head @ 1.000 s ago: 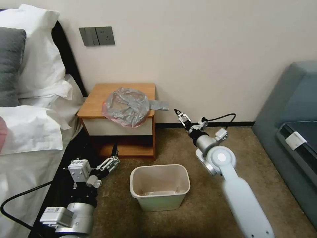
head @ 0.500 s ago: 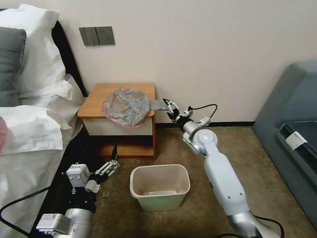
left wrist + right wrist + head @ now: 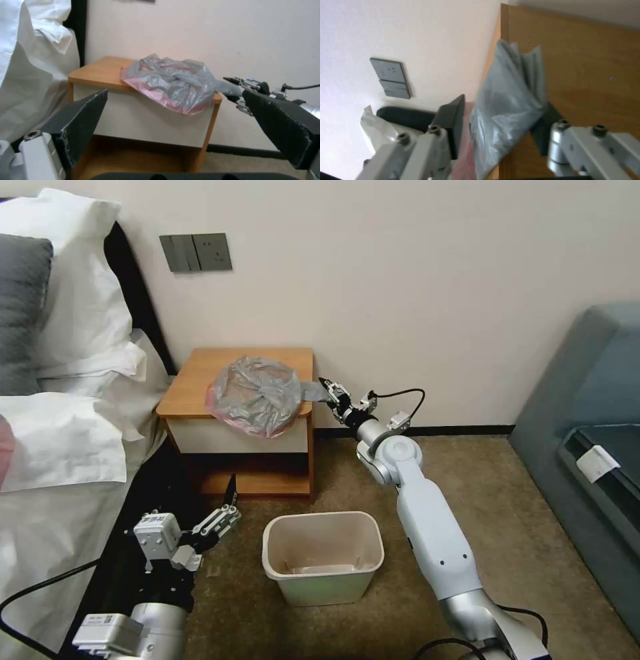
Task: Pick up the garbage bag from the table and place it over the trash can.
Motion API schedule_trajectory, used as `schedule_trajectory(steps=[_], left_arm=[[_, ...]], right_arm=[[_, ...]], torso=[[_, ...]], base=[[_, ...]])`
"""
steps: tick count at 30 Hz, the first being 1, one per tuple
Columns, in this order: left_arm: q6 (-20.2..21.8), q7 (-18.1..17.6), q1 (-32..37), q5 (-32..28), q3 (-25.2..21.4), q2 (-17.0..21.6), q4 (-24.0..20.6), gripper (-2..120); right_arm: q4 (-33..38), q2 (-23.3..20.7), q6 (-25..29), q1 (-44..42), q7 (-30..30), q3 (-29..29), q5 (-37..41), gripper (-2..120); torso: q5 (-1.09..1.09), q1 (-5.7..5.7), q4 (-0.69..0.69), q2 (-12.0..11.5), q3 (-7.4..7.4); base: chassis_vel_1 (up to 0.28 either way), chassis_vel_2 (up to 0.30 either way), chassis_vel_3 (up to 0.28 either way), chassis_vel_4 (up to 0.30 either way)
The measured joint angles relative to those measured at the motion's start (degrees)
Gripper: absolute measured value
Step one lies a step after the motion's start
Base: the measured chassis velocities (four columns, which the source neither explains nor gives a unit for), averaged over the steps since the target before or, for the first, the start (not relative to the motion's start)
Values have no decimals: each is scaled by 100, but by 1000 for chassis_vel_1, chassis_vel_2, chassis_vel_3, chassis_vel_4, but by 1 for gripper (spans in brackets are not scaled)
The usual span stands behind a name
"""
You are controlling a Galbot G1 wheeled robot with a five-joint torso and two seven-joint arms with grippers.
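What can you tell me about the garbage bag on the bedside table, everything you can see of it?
The garbage bag is thin, crinkly, translucent grey plastic with a pinkish-red edge, bunched in a loose heap. It lies on the table at the front right corner, drooping over the front edge. A flat grey tail sticks out past the table's right side, between the closing fingers of the right gripper.

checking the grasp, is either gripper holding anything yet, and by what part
Nothing is held yet. The right gripper is closing, its fingers on either side of the garbage bag's grey tail at the table's right edge. The left gripper is open, beside the bed.
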Motion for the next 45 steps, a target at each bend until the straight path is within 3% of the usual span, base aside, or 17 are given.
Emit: schedule_trajectory(steps=[5,7,10,12,13,19,20,21,25,28,35,45], left_arm=[[-22,2,-1,6,10,15,0,100],[-45,2,-1,22,14,22,0,100],[-66,2,4,35,16,27,0,100],[-66,2,4,35,16,27,0,100],[-85,2,13,65,20,30,0,100],[-109,2,-29,103,30,57,0,100],[-122,2,-73,118,48,64,0,100],[-122,2,-73,118,48,64,0,100],[-127,18,-127,158,107,60,0,100],[-143,26,-130,167,110,72,0,100],[-279,30,-136,295,83,98,0,100],[-314,4,-217,288,90,201,6,100]], right_arm=[[52,10,6,-24,53,0,-17,28],[121,7,26,-64,114,15,-15,16],[214,-15,53,-113,162,27,-10,7],[214,-15,53,-113,162,27,-10,7],[409,-76,83,-224,244,2,-7,0],[1499,-310,180,-904,728,-238,0,0],[2156,-465,261,-1388,1015,-360,-5,0],[2156,-465,261,-1388,1015,-360,-5,0],[3369,-830,463,-2284,1553,-666,-219,0],[3890,-1043,493,-2791,1801,-838,-328,0],[4542,-1363,714,-3653,2514,-1199,-666,0],[4933,-2086,585,-4435,2561,-1203,-1081,0]], torso=[[0,0,0,0,0],[0,0,0,0,0],[0,0,0,0,0],[0,0,0,0,0],[1,0,0,0,0],[1,0,1,0,-1],[1,0,0,0,-1],[1,0,0,0,-1],[0,0,0,0,-1],[0,0,-1,0,-1],[0,0,0,1,-1],[0,0,0,1,-1]], base=[[0,0,0,0],[0,0,0,0],[0,0,0,0],[0,0,0,0],[0,0,0,0],[0,0,0,0],[0,0,0,0],[0,0,0,0],[0,0,0,0],[0,0,0,0],[0,0,0,0],[0,0,0,0]])
